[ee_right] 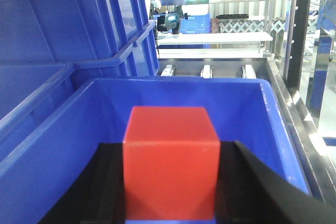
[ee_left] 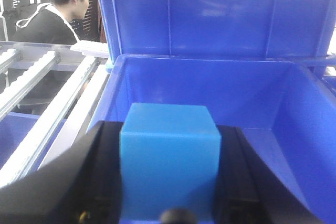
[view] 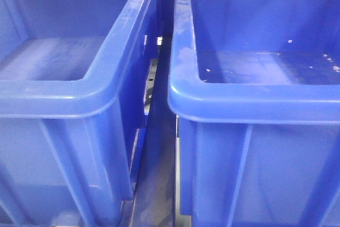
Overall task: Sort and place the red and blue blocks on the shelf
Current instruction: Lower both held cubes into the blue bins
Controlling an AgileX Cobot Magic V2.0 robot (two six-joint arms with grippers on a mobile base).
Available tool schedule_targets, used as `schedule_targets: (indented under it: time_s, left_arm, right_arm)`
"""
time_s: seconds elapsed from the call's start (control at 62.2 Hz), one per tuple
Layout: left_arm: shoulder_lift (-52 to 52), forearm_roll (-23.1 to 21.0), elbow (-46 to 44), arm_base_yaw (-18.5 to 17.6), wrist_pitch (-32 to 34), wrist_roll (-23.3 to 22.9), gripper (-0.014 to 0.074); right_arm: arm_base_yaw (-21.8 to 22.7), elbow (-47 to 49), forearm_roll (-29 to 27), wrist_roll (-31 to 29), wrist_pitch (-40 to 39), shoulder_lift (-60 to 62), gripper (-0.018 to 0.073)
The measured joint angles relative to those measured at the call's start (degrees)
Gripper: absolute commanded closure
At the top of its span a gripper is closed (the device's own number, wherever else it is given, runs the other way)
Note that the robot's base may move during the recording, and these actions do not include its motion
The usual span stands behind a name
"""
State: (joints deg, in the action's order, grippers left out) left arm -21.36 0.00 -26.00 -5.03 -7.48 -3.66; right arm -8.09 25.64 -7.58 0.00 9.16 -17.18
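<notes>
Both closed: left tool (ee_left: 169,182) on blue block (ee_left: 169,161), right tool (ee_right: 170,182) on red block (ee_right: 170,161).

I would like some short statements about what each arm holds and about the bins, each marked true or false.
1. The left tool grips a blue block. True.
2. The right tool is empty. False: it is shut on a red block.
3. The red block is held over the open top of a blue bin. True.
4. In the front view, the two big bins stand pressed together with no gap. False: a narrow gap separates the left bin and the right bin.
5. A person shows in the left wrist view. True.
</notes>
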Motion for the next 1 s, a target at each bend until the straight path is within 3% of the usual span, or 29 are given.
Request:
schedule_targets:
  time_s: [0.257,0.611,0.997]
  left_arm:
    - [-7.37,0.0,-2.0,-1.36,-0.36,0.0,0.0463]
    - [-24.06,-0.31,-4.73,-9.57,2.57,0.0,0.0463]
    - [-32.75,-0.31,-4.73,-10.28,6.72,0.0,0.0458]
  right_arm:
    - [0.0,1.96,-1.29,0.0,5.84,-9.61,0.0504]
    - [0.0,9.57,-1.42,0.0,7.52,-26.54,0.0502]
    - [0.0,9.87,-1.42,0.0,8.56,-32.99,0.0501]
